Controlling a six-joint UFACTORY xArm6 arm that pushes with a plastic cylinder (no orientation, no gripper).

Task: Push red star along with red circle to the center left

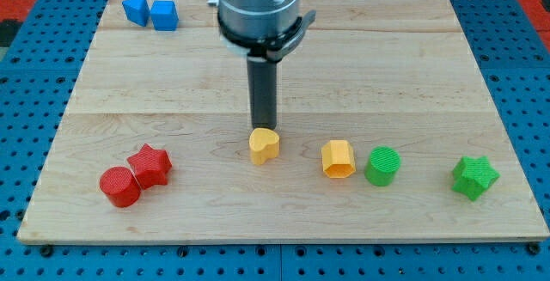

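The red star (150, 164) lies near the view's bottom left of the wooden board (172, 83). The red circle (119, 186) touches it on its lower left side. My tip (263, 127) stands near the board's middle, just above the yellow heart-shaped block (264, 145), at or very near its top edge. The tip is well to the right of both red blocks.
A yellow hexagon (338, 159), a green circle (381, 166) and a green star (474, 177) sit in a row toward the view's bottom right. Two blue blocks (136, 9) (164, 15) sit at the top left corner.
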